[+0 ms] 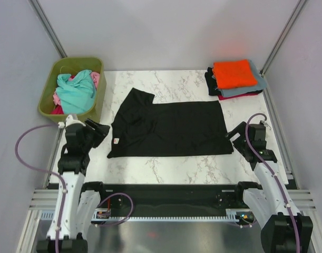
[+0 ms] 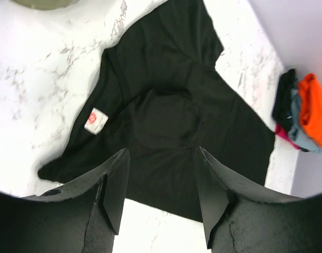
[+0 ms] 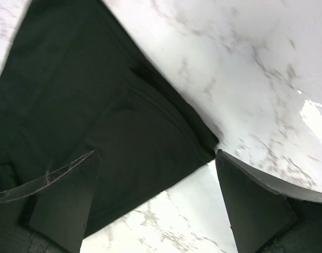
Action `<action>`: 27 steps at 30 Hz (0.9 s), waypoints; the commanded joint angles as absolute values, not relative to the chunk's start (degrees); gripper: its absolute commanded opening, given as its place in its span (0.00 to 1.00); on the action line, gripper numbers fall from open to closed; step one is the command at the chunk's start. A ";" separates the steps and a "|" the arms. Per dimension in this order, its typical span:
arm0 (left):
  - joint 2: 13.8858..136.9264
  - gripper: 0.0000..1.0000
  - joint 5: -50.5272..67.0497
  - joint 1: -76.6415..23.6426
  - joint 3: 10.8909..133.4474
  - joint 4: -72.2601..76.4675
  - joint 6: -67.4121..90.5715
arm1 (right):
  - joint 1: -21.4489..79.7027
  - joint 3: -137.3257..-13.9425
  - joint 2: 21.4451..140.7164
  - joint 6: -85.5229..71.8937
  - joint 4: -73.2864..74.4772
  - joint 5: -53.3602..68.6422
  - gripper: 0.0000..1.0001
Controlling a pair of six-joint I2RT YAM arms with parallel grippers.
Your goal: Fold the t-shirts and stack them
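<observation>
A large black t-shirt (image 1: pixel 171 128) lies spread flat on the marble table (image 1: pixel 176 168), folded lengthwise, with one sleeve sticking up at the back left and a small white tag (image 1: pixel 116 140) near its left edge. It also shows in the left wrist view (image 2: pixel 166 110) and the right wrist view (image 3: pixel 76 105). My left gripper (image 1: pixel 100 130) is open and empty just left of the shirt's left edge. My right gripper (image 1: pixel 235 136) is open and empty at the shirt's right front corner. A folded stack (image 1: pixel 235 79) with an orange shirt on top sits at the back right.
An olive-green tub (image 1: pixel 95 108) at the back left holds crumpled teal (image 1: pixel 76 90), pink and red shirts. The folded stack also shows in the left wrist view (image 2: pixel 307 113). Grey walls and metal rails enclose the table on three sides.
</observation>
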State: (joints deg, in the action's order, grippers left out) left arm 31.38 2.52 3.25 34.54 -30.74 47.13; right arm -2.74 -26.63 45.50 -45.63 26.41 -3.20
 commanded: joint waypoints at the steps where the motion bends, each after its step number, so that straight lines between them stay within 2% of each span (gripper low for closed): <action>1: 46.37 0.59 6.94 2.29 41.88 -19.52 39.03 | -2.81 -31.63 48.15 -43.51 19.87 -0.18 0.98; 2: 51.10 0.59 6.68 1.42 44.53 -18.64 36.67 | -2.81 -32.08 49.12 -42.90 17.86 4.52 0.98; 6: 70.98 0.59 2.47 -4.91 59.38 -17.67 28.85 | -2.55 -32.43 52.81 -40.26 14.07 10.71 0.98; 7: 79.63 0.59 3.33 -5.27 65.42 -17.49 27.44 | -2.46 -32.52 54.30 -38.77 13.80 11.77 0.98; 12: 101.13 0.56 6.77 -5.62 83.47 -18.28 25.05 | -1.58 -32.61 57.65 -34.55 12.31 17.04 0.98; 15: 114.93 0.56 7.29 -6.24 98.39 -20.55 21.63 | -1.14 -31.82 58.53 -33.14 10.55 19.15 0.98; 16: 118.96 0.56 7.47 -6.24 106.79 -23.70 20.49 | -1.14 -31.64 59.06 -33.22 10.11 21.42 0.98; 18: 128.43 0.56 7.47 -6.24 114.22 -25.92 17.50 | -0.79 -32.17 59.76 -32.70 8.97 24.94 0.98; 22: 139.38 0.56 8.17 -6.24 128.11 -27.86 15.21 | 1.31 -32.61 58.89 -32.08 8.26 27.86 0.98; 27: 144.84 0.57 7.03 -6.15 131.49 -30.59 16.69 | 1.67 -33.05 58.89 -32.69 8.00 28.39 0.98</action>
